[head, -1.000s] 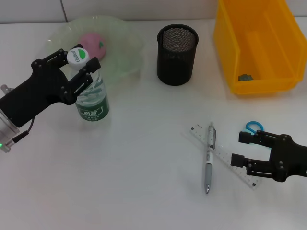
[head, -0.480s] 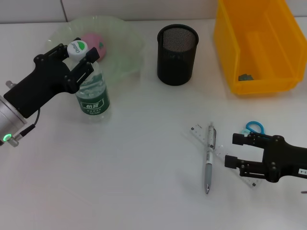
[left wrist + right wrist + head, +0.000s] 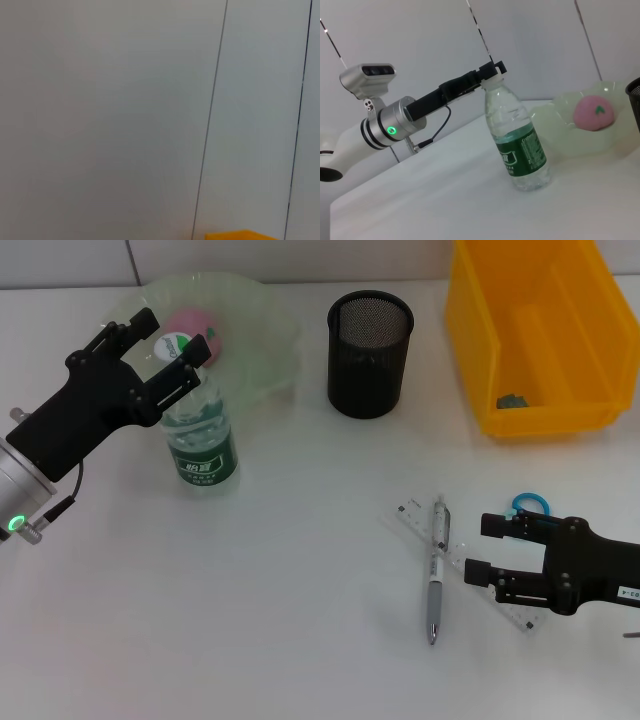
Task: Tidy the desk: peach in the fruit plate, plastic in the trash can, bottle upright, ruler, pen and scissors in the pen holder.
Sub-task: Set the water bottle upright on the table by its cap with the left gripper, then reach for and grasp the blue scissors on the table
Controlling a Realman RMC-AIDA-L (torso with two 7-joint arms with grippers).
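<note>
1. The yellow bin (image 3: 530,340) is sitting at the table's far right.
2. The left gripper (image 3: 165,350) is spreading wide around the cap of the upright bottle (image 3: 200,430), apparently gripping nothing.
3. The right gripper (image 3: 485,550) is hovering open just beside the ruler (image 3: 452,552), pen (image 3: 436,570) and scissors (image 3: 530,506).

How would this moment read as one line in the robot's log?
left gripper: open around bottle cap | bottle: upright | right gripper: open beside ruler, pen
</note>
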